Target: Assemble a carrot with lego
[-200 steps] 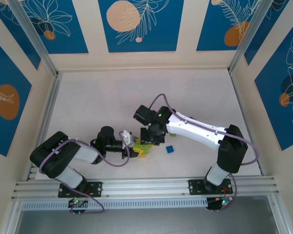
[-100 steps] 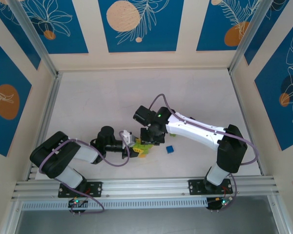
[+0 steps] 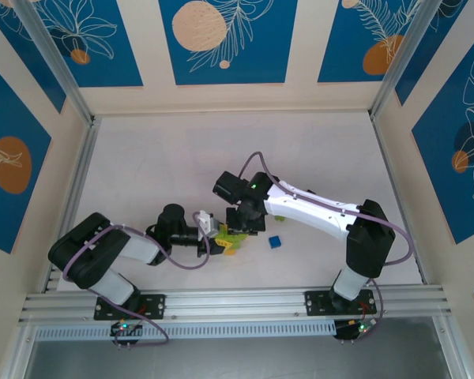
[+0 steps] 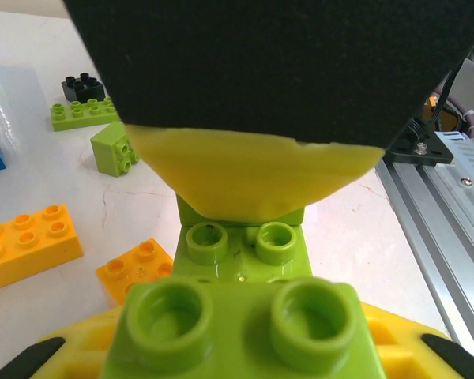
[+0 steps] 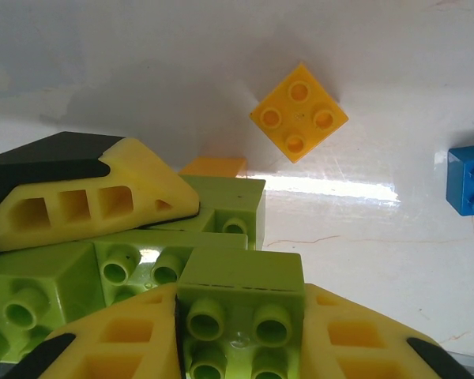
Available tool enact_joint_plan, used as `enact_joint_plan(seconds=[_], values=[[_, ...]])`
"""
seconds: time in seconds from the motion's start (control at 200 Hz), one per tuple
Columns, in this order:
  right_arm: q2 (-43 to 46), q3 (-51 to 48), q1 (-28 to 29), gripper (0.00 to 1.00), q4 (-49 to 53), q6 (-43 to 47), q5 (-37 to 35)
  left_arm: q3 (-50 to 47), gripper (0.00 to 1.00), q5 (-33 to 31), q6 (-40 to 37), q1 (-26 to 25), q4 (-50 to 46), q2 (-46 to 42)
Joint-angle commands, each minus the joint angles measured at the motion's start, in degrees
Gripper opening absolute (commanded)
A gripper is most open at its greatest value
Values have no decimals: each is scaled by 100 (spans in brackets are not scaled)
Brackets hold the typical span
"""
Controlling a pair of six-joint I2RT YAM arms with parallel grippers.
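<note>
Lime-green lego brick [image 4: 237,316], two studs up, sits pinched between the closed yellow pads of the left tool [image 4: 237,355]. Right tool [image 5: 241,347] clamps its own four-stud lime brick [image 5: 241,300], the tools nose to nose. Beyond them on the white tabletop [image 5: 379,237] lie orange bricks [image 4: 28,245], a blue brick [image 5: 470,178] and a tiny black brick [image 4: 83,85]. Since a second ago the right arm's elbow [image 3: 369,237] has edged left; the lego has not moved.

The left arm [image 3: 118,249] and right arm [image 3: 316,212] are meeting at lower middle of the top view, crowding green bricks [image 3: 231,238] and a blue brick [image 3: 275,242]; the counter [image 3: 221,150] above is offering open passage.
</note>
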State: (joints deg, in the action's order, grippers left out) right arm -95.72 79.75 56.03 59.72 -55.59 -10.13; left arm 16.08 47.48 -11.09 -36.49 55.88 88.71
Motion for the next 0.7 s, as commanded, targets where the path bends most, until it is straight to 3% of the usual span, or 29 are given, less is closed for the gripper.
enact_joint_plan(seconds=[0.0, 0.365, 0.695], values=[[-236, -10, 114, 26, 51, 107, 113, 71, 37, -116, -192, -34, -266, 132], [-271, 211, 249, 42, 24, 294, 74, 89, 37, -147, -189, -44, -297, 141], [-281, 404, 278, 46, -34, 348, 72, 98, 37, -142, -195, -44, -315, 138]])
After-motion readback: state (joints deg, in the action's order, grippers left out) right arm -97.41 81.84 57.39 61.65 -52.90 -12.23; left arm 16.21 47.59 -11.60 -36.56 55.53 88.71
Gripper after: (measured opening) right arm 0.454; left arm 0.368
